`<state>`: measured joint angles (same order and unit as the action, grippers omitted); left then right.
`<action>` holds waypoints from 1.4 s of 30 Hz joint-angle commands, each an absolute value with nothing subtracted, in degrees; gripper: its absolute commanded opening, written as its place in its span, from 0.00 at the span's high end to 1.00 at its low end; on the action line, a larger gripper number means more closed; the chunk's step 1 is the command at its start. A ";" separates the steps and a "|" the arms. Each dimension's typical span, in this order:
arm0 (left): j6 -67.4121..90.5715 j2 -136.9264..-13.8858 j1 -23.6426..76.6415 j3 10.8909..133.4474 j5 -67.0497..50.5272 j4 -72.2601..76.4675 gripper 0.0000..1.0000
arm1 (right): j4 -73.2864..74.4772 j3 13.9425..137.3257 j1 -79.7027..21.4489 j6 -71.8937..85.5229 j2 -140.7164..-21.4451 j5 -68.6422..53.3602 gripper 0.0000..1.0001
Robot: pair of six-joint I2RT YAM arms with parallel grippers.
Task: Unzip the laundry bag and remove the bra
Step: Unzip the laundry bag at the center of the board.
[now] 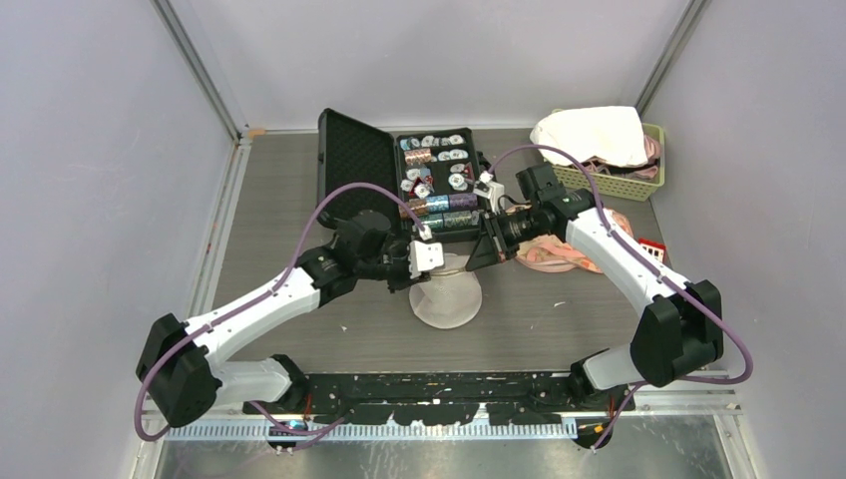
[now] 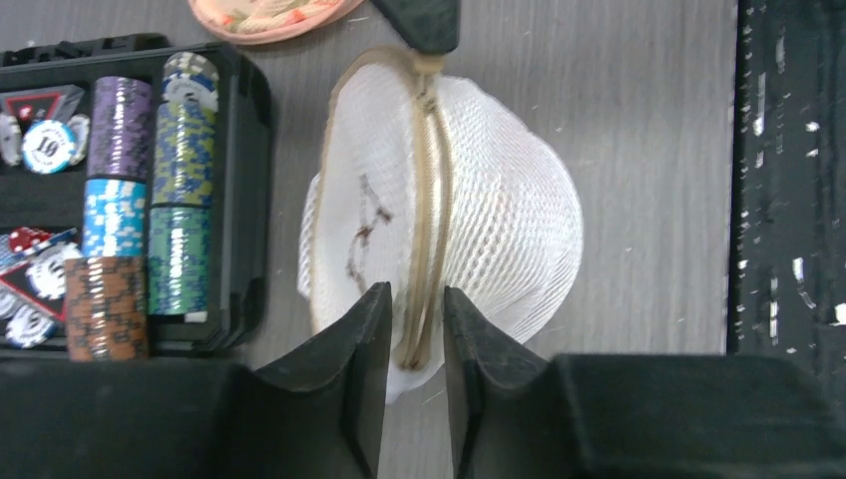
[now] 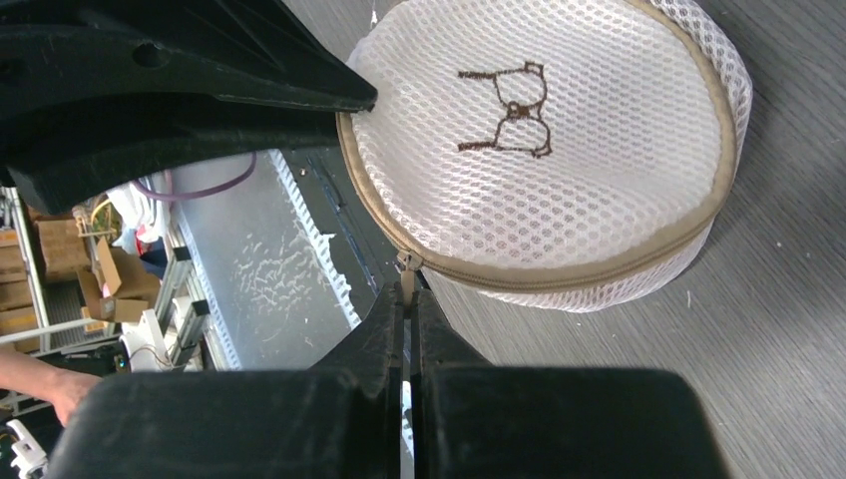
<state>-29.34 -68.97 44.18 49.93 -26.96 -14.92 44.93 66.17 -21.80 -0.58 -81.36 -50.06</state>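
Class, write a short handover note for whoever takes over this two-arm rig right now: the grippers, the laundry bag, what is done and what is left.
Left gripper: fingers narrowly apart around the rim of the laundry bag; whether it pinches firmly is unclear.
Right gripper: shut on the zipper pull.
Bag: mid-table, between the two grippers.
Done: both arms are at the bag and the pull is gripped.
Left: the zipper is parted only in a short stretch between the pull and the left gripper, so run the pull round, open the bag and take out the bra, which is not visible.
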 commanded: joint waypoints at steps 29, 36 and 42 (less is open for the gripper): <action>-37.67 -65.59 48.95 47.22 -20.22 -15.40 1.00 | 50.12 67.27 -24.26 -6.21 -78.42 -51.16 0.99; -39.19 -63.82 45.19 43.80 -19.49 -13.32 1.00 | 51.01 66.63 -24.12 -6.68 -77.18 -51.11 0.99; -38.28 -61.31 44.04 42.71 -21.43 -13.41 1.00 | 49.47 65.92 -24.22 -4.81 -76.86 -51.85 0.99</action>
